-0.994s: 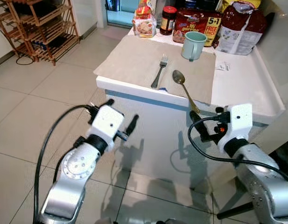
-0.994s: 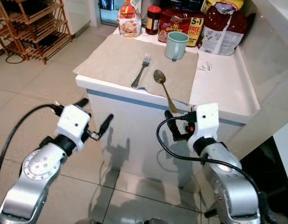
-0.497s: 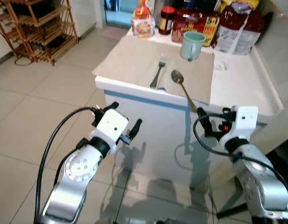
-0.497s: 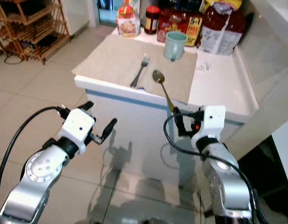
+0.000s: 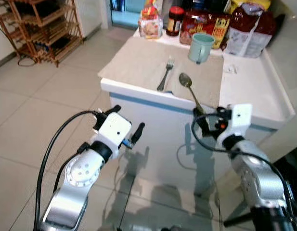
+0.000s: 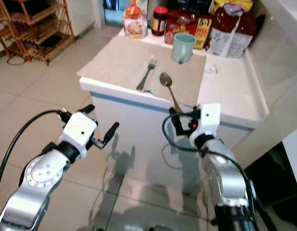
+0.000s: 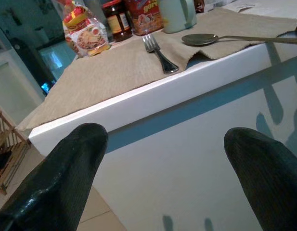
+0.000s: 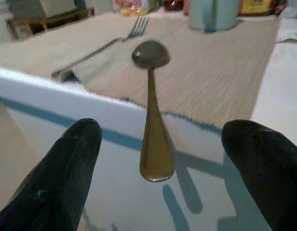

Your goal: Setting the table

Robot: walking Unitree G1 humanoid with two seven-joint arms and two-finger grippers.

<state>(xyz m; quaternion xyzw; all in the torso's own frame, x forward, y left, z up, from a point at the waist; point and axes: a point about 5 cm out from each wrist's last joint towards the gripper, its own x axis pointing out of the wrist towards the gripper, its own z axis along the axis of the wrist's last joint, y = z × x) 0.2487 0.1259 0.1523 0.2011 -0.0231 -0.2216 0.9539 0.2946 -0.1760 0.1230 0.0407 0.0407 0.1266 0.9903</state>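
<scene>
Two black fingers of the right gripper are spread wide, with the overhanging handle of the brass-coloured metal spoon positioned between them, untouched. The spoon is laid on the beige woven placemat, right of the silver fork. The left gripper is held spread before the white counter.

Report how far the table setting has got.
Laid out: fork, spoon and mug sit on the placemat. The spoon's handle overhangs the table edge. In hand: the right gripper, jaws open and empty, lines up on that handle. The left gripper is open in front of the edge. Left: grasp and straighten the spoon.
</scene>
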